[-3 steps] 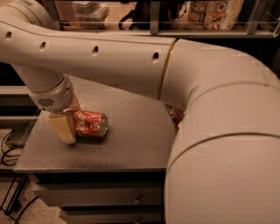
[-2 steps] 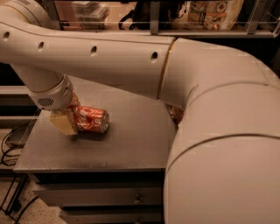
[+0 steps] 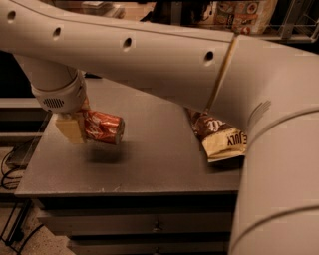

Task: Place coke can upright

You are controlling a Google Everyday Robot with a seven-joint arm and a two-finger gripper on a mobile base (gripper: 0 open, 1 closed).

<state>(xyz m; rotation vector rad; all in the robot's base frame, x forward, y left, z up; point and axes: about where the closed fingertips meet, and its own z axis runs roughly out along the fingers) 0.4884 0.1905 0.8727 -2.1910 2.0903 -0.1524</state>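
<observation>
The robot's two-finger gripper [image 3: 80,123] sits at the left of the scene, below the rounded pale-grey wrist of the big off-white arm [image 3: 149,55] that spans the whole upper view. It is closed around the small red aluminium coke can [image 3: 103,127] with white script. The can lies on its side between the fingers, its long axis running left to right, its left end tucked inside the grip and its right end sticking out freely. One blocky cream-coloured finger [image 3: 70,130] presses against the near-left side of the can; the other finger is mostly hidden behind it. The can does not touch the flat grey table top [image 3: 149,169]: it hangs just above the left part of the surface, and a soft dark shadow [image 3: 105,154] falls on the table under it. Well apart to the right, a crinkled brown and cream chip bag [image 3: 219,137] lies flat on the same table top, its far end covered by the arm. Dark drawer fronts [image 3: 149,224] run under the near edge of the table. At the far side, above the arm, a shelf holds printed packages [image 3: 239,12], too partly seen to name.
</observation>
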